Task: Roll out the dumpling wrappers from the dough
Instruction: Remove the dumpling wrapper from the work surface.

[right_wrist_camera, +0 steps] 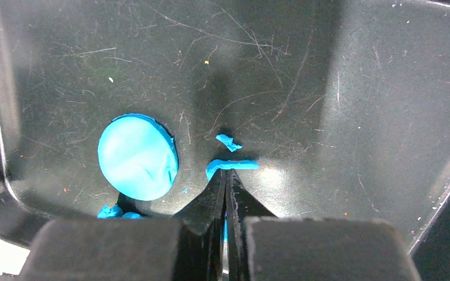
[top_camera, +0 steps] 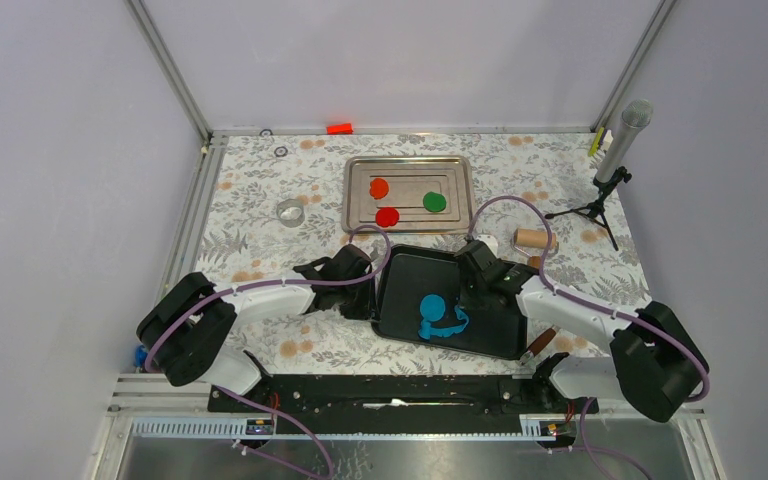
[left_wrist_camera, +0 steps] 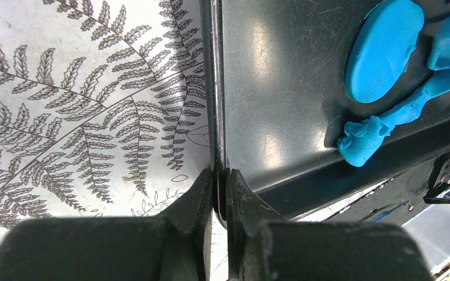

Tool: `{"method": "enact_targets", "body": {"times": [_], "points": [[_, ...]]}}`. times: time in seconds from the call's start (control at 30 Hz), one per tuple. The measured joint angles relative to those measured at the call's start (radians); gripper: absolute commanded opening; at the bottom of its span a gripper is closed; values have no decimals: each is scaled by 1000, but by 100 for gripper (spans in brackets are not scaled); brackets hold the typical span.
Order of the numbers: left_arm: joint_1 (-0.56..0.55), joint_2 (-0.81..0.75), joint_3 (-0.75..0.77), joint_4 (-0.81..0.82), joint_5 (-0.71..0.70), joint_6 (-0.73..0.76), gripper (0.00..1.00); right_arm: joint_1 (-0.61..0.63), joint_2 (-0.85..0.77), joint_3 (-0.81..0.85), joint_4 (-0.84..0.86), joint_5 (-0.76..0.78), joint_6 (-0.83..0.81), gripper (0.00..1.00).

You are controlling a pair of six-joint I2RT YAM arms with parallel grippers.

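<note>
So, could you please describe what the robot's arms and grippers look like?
The left arm and right arm match: white shells between bulky black joints, each trailed by a looping purple cable. The left gripper and right gripper are black, with two wedge-shaped fingers tapering to thin tips. No markings are readable.
</note>
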Motion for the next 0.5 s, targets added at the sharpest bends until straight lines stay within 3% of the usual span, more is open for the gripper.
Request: {"method": "enact_targets", "body": {"times": [0.5], "points": [[0,0,0,0,0,0,0,0,-36,-5,-5,-23,8,0]]}}
